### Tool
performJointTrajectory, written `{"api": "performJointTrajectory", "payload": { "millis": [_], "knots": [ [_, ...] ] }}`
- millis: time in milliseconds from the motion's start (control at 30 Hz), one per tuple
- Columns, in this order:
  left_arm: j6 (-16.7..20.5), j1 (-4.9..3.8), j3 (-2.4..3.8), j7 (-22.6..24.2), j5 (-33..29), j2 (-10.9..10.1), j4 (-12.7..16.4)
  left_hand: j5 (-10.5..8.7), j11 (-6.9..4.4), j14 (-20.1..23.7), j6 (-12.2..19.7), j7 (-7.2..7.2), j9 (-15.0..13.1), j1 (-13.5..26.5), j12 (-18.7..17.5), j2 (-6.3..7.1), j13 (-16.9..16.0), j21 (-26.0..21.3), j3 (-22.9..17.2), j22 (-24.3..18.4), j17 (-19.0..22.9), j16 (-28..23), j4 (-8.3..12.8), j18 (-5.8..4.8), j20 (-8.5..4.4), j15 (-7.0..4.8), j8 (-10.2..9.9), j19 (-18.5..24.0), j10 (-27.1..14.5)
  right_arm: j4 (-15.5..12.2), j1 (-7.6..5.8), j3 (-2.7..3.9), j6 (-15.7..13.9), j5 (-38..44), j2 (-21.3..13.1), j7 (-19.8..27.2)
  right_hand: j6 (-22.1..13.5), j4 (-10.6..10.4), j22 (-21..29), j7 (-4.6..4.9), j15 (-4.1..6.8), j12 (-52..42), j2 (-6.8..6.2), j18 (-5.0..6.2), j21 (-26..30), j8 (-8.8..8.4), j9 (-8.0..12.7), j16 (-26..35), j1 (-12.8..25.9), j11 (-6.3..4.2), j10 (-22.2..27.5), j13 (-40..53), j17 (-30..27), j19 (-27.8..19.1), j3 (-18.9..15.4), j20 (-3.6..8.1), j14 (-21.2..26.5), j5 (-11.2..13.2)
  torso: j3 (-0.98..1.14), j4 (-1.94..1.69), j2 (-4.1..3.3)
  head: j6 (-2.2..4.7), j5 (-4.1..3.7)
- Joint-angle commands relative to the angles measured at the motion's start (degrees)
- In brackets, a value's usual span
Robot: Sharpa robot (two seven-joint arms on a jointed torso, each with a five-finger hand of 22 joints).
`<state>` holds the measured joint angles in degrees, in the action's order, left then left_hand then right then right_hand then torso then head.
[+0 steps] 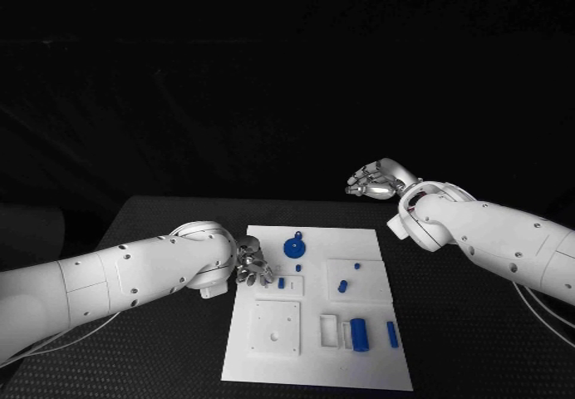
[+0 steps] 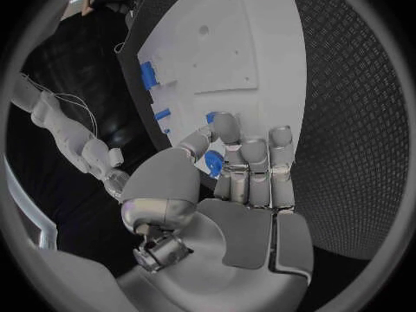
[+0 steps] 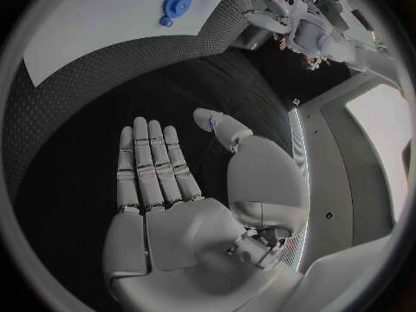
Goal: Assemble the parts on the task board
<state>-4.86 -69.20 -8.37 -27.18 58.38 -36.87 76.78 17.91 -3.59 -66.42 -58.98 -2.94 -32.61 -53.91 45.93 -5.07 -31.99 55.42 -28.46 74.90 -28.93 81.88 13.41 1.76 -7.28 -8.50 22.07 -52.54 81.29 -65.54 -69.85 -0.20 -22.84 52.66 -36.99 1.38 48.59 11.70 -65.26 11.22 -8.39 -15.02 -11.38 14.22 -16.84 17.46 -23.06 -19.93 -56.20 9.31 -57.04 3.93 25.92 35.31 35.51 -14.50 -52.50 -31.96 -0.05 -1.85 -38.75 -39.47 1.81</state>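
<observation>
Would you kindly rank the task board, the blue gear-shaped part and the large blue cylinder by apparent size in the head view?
1. Task board, by far the largest.
2. Large blue cylinder and blue gear-shaped part: they look much alike, so I would not rank them.

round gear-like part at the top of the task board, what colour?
Blue. The round part stands near the far edge of the white task board; head view shows it best.

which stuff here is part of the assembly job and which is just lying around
Job:
task board
blue round part
blue cylinder
small blue parts
left hand, at the board's edge

Lying about:
black table, no loose extras visible
right hand, open, off the board
</observation>
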Motion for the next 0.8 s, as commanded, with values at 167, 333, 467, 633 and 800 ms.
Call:
{"api": "performJointTrajectory", "payload": {
  "millis": [167,333,467,633,800],
  "knots": [
    [-3.7,-0.32,0.02,0.1,-4.2,0.5,-0.5,0.46,-0.08,-1.1,-0.8,0.16,-0.2,0.1,0.4,-0.76,0.1,0.3,-2.3,1.1,-0.1,0.4,2.7,-0.16,-6.99,-1.03,0.2,-0.6,0.4,0.1,0.14,0.02,0.8,0.1,0.1,0.3,-0.5,-0.3,-0.1,-0.08,-0.04,0.3,-0.04,0.26,0.2,0.37,0.1,0.4,-0.4,0.18,-0.3,0.0,-0.1,-0.3,-0.1,-0.09,0.3,-0.4,0.01,-0.04,0.00,-0.03,0.10],
    [-5.4,-0.56,0.04,0.0,-6.0,1.0,-1.7,1.23,-0.21,-1.2,-1.1,0.28,-0.4,0.1,0.7,-0.81,0.1,0.5,-2.3,1.2,-0.2,0.6,3.0,-0.16,-7.03,-1.14,0.3,-0.6,0.5,0.1,0.24,0.02,0.8,0.1,0.2,0.3,-0.5,-0.3,-0.1,-0.08,-0.04,0.3,-0.03,0.26,0.2,0.37,0.1,0.4,-0.4,0.18,-0.3,0.0,-0.1,-0.3,-0.1,-0.09,0.3,-0.4,0.00,-0.03,-0.01,-0.12,0.15],
    [-9.1,-1.41,0.05,-0.4,-7.4,1.8,-4.1,2.90,-0.39,-1.3,-1.3,0.47,-0.8,0.0,1.3,-0.56,0.1,0.7,-2.4,1.2,-0.4,1.0,3.1,-0.17,-7.07,-1.32,0.5,-0.5,0.5,0.3,0.31,0.02,0.9,0.1,0.2,0.3,-0.5,-0.3,-0.1,-0.08,-0.04,0.3,-0.02,0.26,0.2,0.38,0.1,0.4,-0.4,0.18,-0.3,0.0,-0.1,-0.3,-0.1,-0.10,0.3,-0.4,0.00,0.04,-0.01,-0.14,0.22],
    [-11.8,-2.42,0.03,-0.7,-8.4,3.6,-7.5,4.39,-0.48,-1.3,-1.5,0.55,-1.2,0.1,1.9,-0.48,0.1,0.9,-2.4,1.2,-0.6,1.4,3.1,-0.22,-7.07,-1.38,0.6,-0.3,0.5,0.3,0.32,0.02,0.9,0.1,0.3,0.3,-0.5,-0.3,-0.1,-0.07,-0.04,0.3,-0.01,0.26,0.2,0.38,0.1,0.4,-0.4,0.18,-0.3,0.0,-0.1,-0.3,-0.1,-0.10,0.3,-0.4,0.03,0.00,-0.02,-0.29,0.26],
    [-14.1,-3.33,-0.06,-1.2,-8.4,5.3,-10.3,7.70,-0.67,-1.3,-2.0,0.76,-1.9,0.5,3.0,-0.34,0.1,1.3,-2.2,1.2,-1.0,2.1,3.3,-0.25,-7.10,-1.49,0.9,0.1,0.5,0.3,0.32,0.02,0.8,0.1,0.4,0.3,-0.5,-0.3,-0.1,-0.07,-0.04,0.3,0.01,0.26,0.2,0.39,0.1,0.4,-0.4,0.18,-0.3,0.0,-0.1,-0.3,-0.1,-0.10,0.3,-0.4,0.03,0.03,0.00,-0.34,0.42]
  ]
}}
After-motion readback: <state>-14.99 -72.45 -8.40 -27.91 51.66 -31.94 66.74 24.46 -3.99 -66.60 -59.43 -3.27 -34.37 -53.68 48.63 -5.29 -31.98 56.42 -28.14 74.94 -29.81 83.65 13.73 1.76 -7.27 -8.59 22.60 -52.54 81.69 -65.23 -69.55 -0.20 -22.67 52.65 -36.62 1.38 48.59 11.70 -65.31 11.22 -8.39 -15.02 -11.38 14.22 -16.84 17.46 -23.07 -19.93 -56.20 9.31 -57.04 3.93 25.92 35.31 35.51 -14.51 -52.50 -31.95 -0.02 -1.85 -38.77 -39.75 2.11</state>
